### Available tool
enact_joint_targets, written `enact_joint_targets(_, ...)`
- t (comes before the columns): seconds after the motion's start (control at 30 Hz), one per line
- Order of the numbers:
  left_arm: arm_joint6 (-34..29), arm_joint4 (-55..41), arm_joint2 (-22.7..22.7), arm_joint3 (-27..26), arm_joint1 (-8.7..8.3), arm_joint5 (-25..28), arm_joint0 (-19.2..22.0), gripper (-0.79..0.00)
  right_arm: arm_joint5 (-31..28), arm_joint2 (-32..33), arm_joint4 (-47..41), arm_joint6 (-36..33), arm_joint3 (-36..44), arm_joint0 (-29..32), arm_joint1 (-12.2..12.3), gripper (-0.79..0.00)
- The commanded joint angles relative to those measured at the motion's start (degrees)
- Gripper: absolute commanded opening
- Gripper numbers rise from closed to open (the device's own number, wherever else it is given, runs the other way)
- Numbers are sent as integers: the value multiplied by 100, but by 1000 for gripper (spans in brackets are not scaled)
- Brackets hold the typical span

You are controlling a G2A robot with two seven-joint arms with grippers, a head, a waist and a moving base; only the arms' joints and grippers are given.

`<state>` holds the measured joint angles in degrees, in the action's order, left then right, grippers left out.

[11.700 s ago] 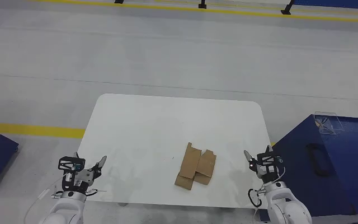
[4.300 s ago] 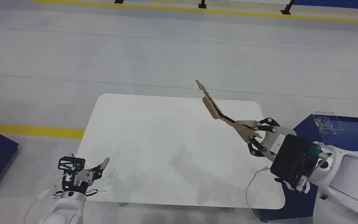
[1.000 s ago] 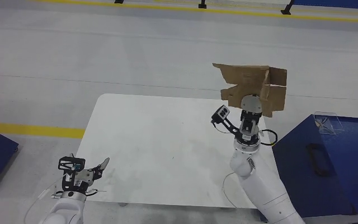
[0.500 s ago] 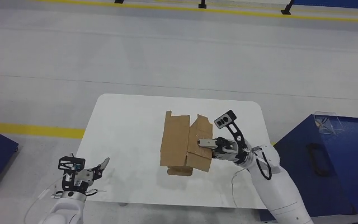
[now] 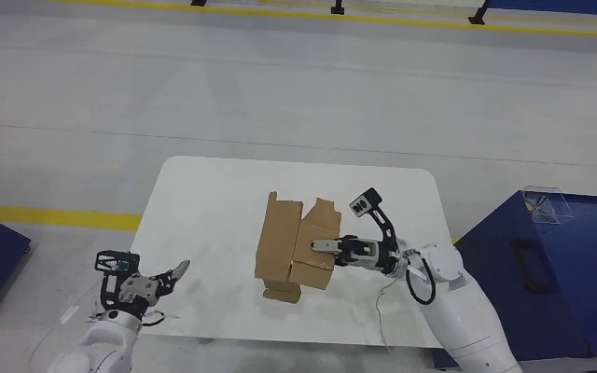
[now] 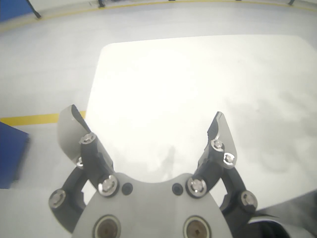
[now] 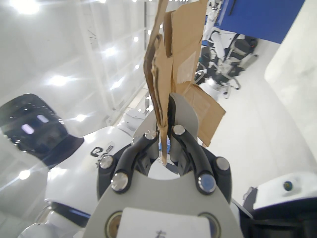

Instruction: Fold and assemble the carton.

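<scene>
Over the table's (image 5: 215, 196) middle, toward the front edge: clamping the flattened carton (image 5: 294, 250) by its right edge in the right gripper (image 5: 322, 246), jaws pinched tight on the stacked layers. Holding the left gripper (image 6: 145, 111) wide apart and empty by the front-left corner. Probably risking a slip or tear at so thin a pinch, with loose flaps sagging and catching on the table. Finding no readable print on the carton, just a pale tape patch.
</scene>
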<state>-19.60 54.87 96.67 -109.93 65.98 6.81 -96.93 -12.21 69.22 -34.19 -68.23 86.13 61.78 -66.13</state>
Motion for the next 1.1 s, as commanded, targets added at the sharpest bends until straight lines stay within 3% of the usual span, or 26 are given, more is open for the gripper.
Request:
enact_joint_targets(0.0, -2099, -2803, 199, -15, 11, -776, 369, 0, 26, -28, -38, -114, -2, 12, 2, -785)
enact_joint_targets(0.17, -4939, -5989, 489, 845, -64, -1230, 1306, 0, 43, -172, -332, -352, -169, -26, -24, -785)
enact_joint_targets(0.3, -6360, -7425, 235, 1592, -91, -1055, 1914, 0, 74, -395, -667, -564, -319, -97, -78, -785)
enact_joint_targets(0.5, -6488, -7982, -293, 1761, -57, -424, 2080, 0, 16, -767, -818, -850, -561, -249, -162, -785)
enact_joint_targets(0.77, -6277, -7839, -845, 1554, -71, -626, 2115, 0, -213, -1440, -323, -868, -728, -557, -316, -785)
enact_joint_targets(0.8, -6286, -7856, -882, 1559, -76, -643, 2141, -71, -218, -1486, -310, -875, -731, -579, -329, -785)
enact_joint_targets(0.83, -6285, -7867, -912, 1570, -81, -642, 2160, -289, -239, -1511, -268, -869, -744, -605, -336, -785)
enact_joint_targets(0.87, -6309, -7905, -943, 1580, -85, -638, 2174, -425, -256, -1529, -239, -862, -756, -619, -341, -785)
enact_joint_targets(0.9, -6340, -7954, -965, 1595, -90, -633, 2187, -653, -264, -1540, -229, -848, -770, -626, -346, -785)
enact_joint_targets(0.93, -6366, -8007, -967, 1605, -97, -609, 2198, -785, -269, -1550, -225, -847, -780, -633, -350, -785)
enact_joint_targets(1.07, -6356, -8030, -959, 1625, -131, -561, 2175, -785, -269, -1575, -185, -843, -827, -657, -359, -785)
